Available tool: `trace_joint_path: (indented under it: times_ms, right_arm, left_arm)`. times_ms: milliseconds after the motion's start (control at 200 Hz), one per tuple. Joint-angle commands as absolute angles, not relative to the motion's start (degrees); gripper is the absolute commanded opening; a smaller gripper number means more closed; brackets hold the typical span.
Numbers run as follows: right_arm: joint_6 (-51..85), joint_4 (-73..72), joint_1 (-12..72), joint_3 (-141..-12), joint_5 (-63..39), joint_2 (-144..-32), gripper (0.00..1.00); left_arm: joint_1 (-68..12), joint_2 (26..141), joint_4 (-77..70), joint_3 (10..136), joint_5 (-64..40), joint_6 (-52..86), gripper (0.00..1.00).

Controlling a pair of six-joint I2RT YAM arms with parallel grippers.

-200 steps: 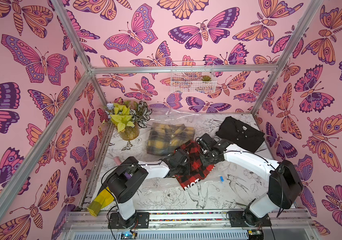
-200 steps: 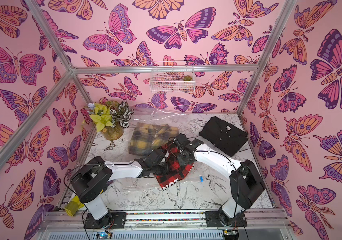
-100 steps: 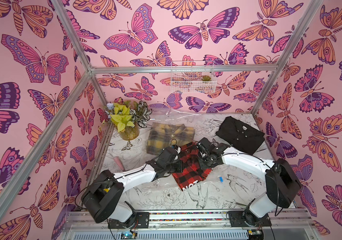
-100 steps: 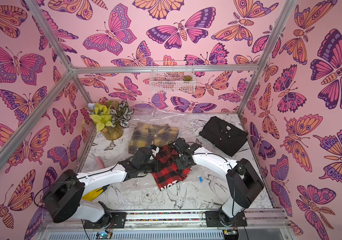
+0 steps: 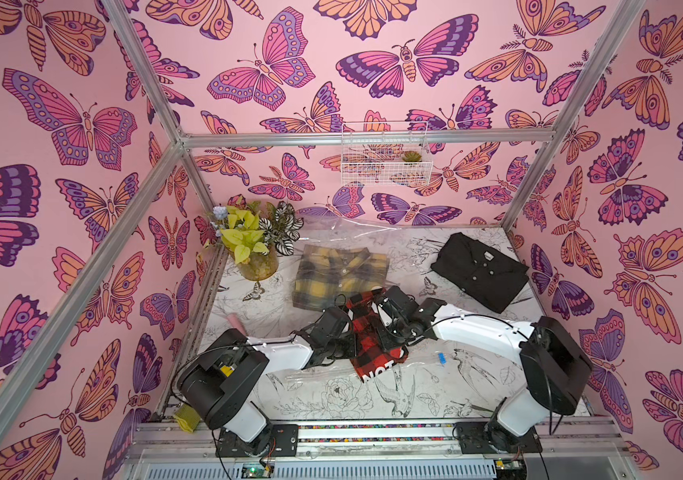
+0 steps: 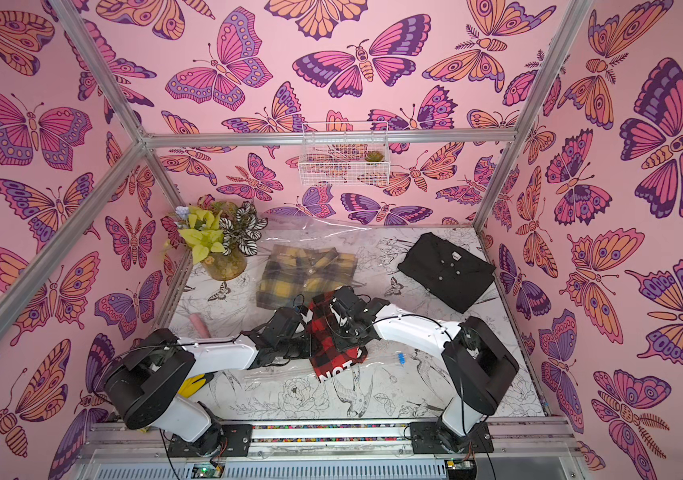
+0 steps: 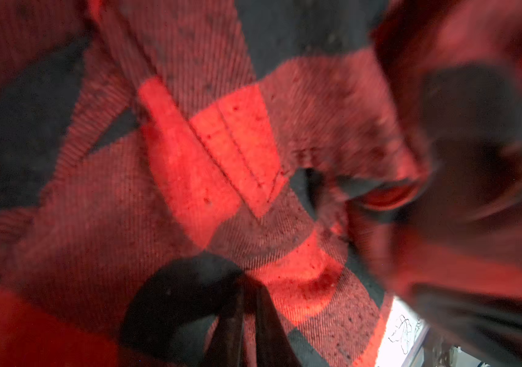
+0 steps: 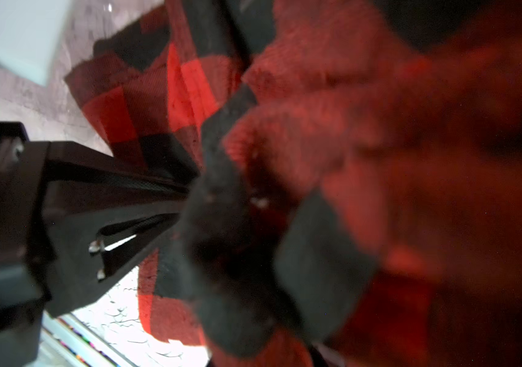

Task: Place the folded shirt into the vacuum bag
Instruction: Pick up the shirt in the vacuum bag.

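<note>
white table [image 5: 331,407], inked with birds and flowers, carries a clear bag [image 5: 344,222] running from 12 o'clock toward 6 o'clock. a yellow shirt [image 5: 339,274] lies under its film at 11 o'clock. a black shirt [image 5: 479,270] sits at 2 o'clock, well apart.

the red shirt [image 5: 375,359], the one in play, is at table centre, bunched between both arms, its lettered end down by the bag's mouth toward 6 o'clock. the left gripper [image 7: 248,286] pinches a fold of it, fingers nearly together with cloth between. the right gripper [image 8: 186,203] is pressed together on a dark check of the same cloth. a blue clip [image 5: 440,357] rests on the mouth strip at 4 o'clock of the shirt.

the flannel looks light, soft and floppy. held at one point it would likely sag and unfold, so two holds along the leading folded edge, through all layers, seem wisest. the film looks limp and slippery, and the mouth may collapse.

hard to tell: whether the lettered end lies over or under the film. no valve can be made out. both wrist views are mostly blurred cloth, and the fingertips are buried in fabric in both top views.
</note>
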State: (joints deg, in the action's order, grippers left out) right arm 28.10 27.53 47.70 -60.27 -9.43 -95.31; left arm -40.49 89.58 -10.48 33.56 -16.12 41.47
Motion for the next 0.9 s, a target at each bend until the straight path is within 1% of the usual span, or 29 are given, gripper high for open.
trace_joint_path:
  times_ms: [0,20,70,110,190,285,315,371,521,581,611,626,676,736,766,831,891]
  right_arm:
    - [28.2,27.1,49.2,-61.0,-17.0,-98.5,0.13]
    - [27.5,28.4,49.3,-61.5,-16.4,-99.0,0.18]
    - [25.4,32.2,49.6,-62.7,-13.7,-100.0,0.38]
    - [23.6,35.3,50.0,-63.6,-11.5,-100.7,0.53]
    - [20.8,40.5,51.3,-65.3,-5.2,-102.0,0.76]
    - [18.6,44.1,52.7,-66.8,-0.9,-103.8,0.96]
    - [18.3,44.6,53.0,-67.2,-0.7,-104.6,1.00]
    - [17.8,46.1,54.0,-68.2,0.5,-106.8,0.99]
    - [16.9,52.1,55.1,-71.2,8.9,-113.6,1.00]
    - [16.9,54.8,54.3,-72.1,12.9,-116.5,0.94]
    - [17.1,55.7,53.3,-72.5,13.9,-117.5,0.89]
    - [17.1,55.7,52.6,-72.5,14.0,-117.8,0.86]
    - [17.0,55.8,50.5,-72.3,14.1,-118.3,0.71]
    - [16.7,56.3,47.9,-72.6,15.0,-118.3,0.43]
    - [16.4,56.6,46.8,-73.0,15.6,-118.3,0.33]
    - [15.6,56.7,44.0,-74.0,15.8,-117.9,0.21]
    - [14.5,55.7,41.9,-74.7,14.1,-117.0,0.14]
  left_arm:
    - [-40.2,90.1,-9.5,31.7,-16.9,41.9,0.14]
    - [-40.2,89.8,-9.4,31.8,-16.9,41.8,0.14]
    - [-40.1,88.5,-7.8,32.5,-16.7,41.3,0.14]
    - [-40.1,86.5,-5.4,33.6,-16.1,40.4,0.14]
    - [-39.9,81.9,0.9,36.4,-14.4,37.7,0.15]
    - [-39.1,77.3,8.5,39.4,-11.7,34.0,0.17]
    - [-38.5,76.3,10.4,40.2,-11.1,33.0,0.17]
    - [-37.3,75.2,13.3,41.4,-10.7,31.2,0.18]
    - [-35.5,73.5,18.5,44.1,-9.7,27.3,0.20]
    - [-35.5,73.5,19.4,45.0,-9.7,26.6,0.22]
    - [-35.5,73.5,19.9,45.3,-9.7,26.4,0.24]
    - [-35.5,71.5,20.2,45.5,-9.8,26.2,0.25]
    - [-35.5,70.7,21.1,46.2,-9.9,25.6,0.29]
    - [-35.5,70.2,22.6,46.9,-9.6,24.9,0.33]
    - [-35.5,69.7,23.0,47.1,-9.5,24.5,0.35]
    - [-35.6,69.2,23.5,47.3,-9.5,23.8,0.39]
    - [-36.1,69.1,23.8,47.5,-9.9,23.1,0.43]
